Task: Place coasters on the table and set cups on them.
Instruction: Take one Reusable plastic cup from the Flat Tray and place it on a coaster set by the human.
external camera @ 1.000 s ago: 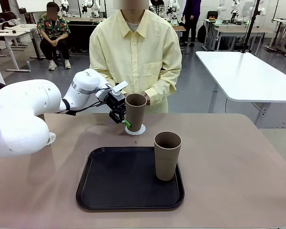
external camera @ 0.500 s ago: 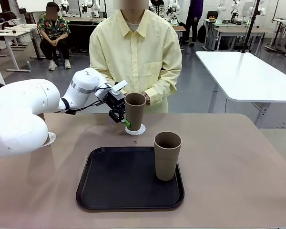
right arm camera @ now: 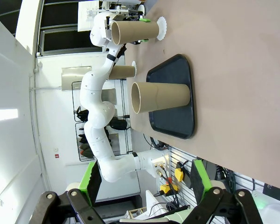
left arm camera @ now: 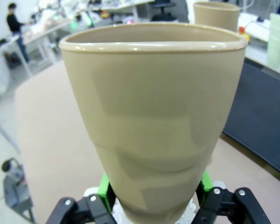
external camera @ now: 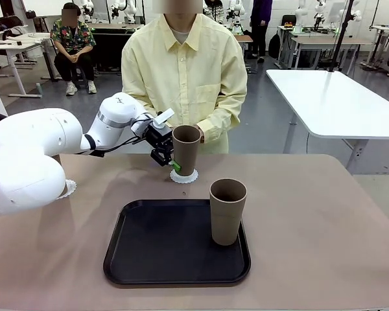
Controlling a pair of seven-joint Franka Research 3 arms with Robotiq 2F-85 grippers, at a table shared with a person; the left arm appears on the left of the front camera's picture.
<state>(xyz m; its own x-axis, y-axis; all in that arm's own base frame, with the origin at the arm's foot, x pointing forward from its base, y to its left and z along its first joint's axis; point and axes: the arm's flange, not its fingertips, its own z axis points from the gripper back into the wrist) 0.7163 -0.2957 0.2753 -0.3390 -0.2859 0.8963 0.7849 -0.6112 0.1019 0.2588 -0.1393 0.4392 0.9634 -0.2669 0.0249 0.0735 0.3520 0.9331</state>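
Clamping the base of a tall tapered grey-brown tumbler (external camera: 186,146), my left pincer (external camera: 179,167) sits centre frame, the cup just over a lacy white paper doily (external camera: 184,177) on the beige-brown table (external camera: 311,214). Another tumbler (external camera: 227,210) stands on the black tray (external camera: 149,259) below. My right pincer (right arm camera: 145,182) gapes empty.

I see even, bright overhead light; soft shadows lie on the surface (external camera: 311,220). My left wrist view bends wide, its background blurred behind the cup (left arm camera: 154,116).
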